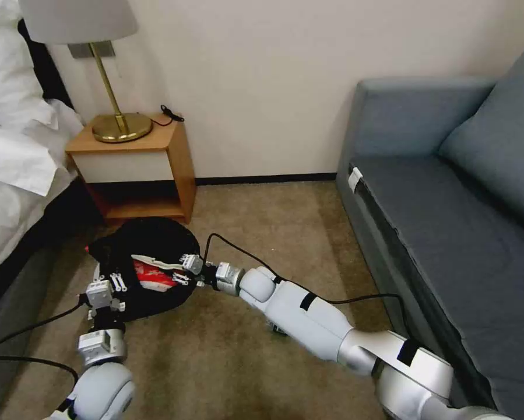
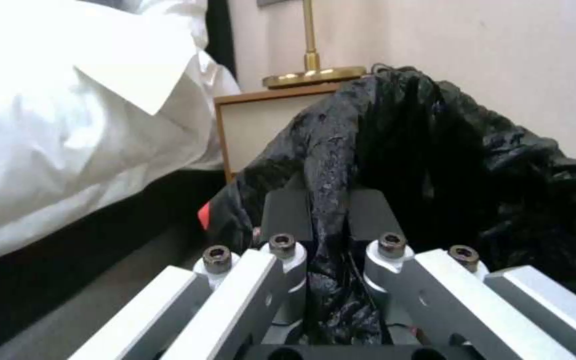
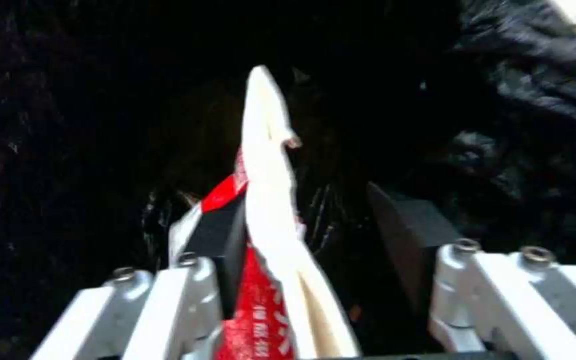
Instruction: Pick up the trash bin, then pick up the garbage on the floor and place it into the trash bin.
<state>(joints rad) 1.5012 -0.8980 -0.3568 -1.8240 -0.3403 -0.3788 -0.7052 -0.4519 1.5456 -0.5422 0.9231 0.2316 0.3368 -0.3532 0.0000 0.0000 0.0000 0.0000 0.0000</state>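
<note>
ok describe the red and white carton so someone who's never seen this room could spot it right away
Find the wooden nightstand beside the bed; on the carpet before it sits the trash bin, lined with black plastic. The carton lies in its mouth, between the right gripper's spread fingers, the only red-and-white thing against the black liner.

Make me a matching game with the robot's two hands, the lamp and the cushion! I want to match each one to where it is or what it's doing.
Things:
1. left hand
2. right hand
3. lamp
4. cushion

Places or states:
A. on the sofa
B. open, with the red-white carton between its fingers, inside the bin
C. shut on the bin's black bag
D. on the nightstand

Pairs: 1-C, 2-B, 3-D, 4-A
</note>
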